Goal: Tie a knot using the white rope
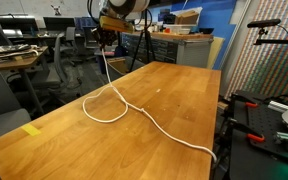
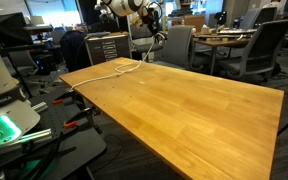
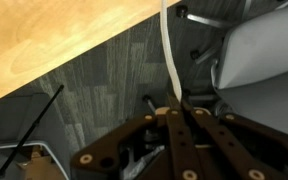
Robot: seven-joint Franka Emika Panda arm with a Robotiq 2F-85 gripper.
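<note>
End effector: [image 3: 174,112] pressed together, pinching the white rope [image 3: 169,60] between its fingertips; it hangs past the far edge of the surface [image 1: 74,150], above the floor.
Rope, held part: a straight strand runs from the pinch back toward the surface edge.
Rope, lying part: in an exterior view it forms one loose loop [image 1: 103,121] in the middle of the wood. A tail snakes from there to the near corner and drops over the edge.
Arm: [image 2: 134,10] reaches in from above, beyond the far end.
Close by: a grey chair [image 3: 264,60] stands just beside the end effector.
Floor: dark carpet [image 3: 94,90] under the pinch.
Around: office chairs [image 2: 254,45] and a drawer cabinet [image 1: 179,48] stand well apart from the rope.
Beside the surface: a black stand with red parts [image 1: 246,125].
</note>
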